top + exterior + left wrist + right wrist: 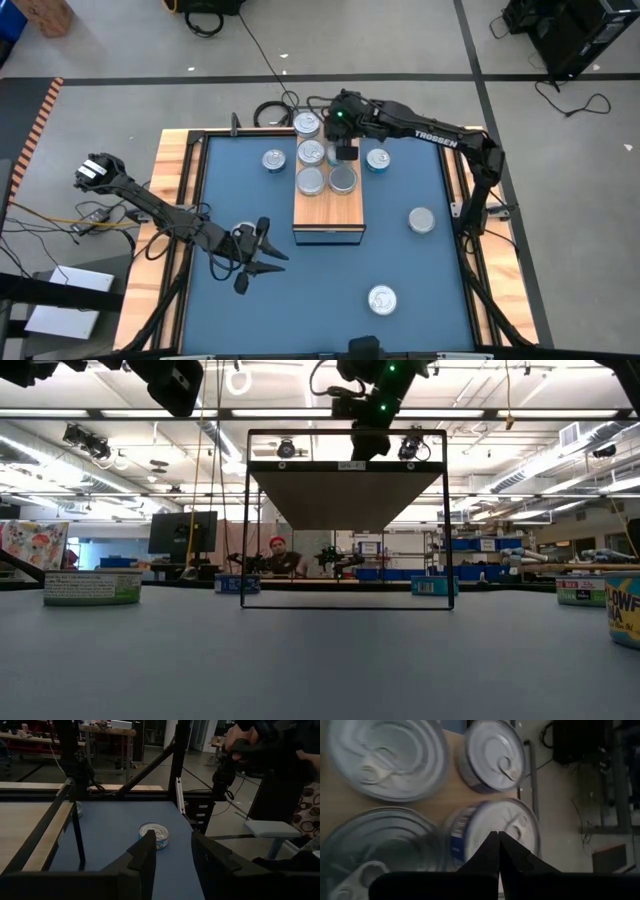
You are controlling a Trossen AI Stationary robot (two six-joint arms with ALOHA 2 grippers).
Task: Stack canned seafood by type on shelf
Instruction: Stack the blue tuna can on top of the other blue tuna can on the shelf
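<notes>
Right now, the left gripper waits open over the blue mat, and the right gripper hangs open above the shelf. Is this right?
Not quite: the right gripper is shut; the right wrist view shows its fingertips meeting above the shelf. The left gripper is open over the mat.

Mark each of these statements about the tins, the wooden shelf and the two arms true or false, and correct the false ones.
1. The right hand hovers over the light-brown wooden shelf. True.
2. The left hand grips a tin. False: its fingers are open and empty, over the blue table mat.
3. All small round silver-lidded tins sit on the shelf. False: some lie on the mat, such as one tin at the near edge.
4. The right hand's fingers are together. True.
</notes>
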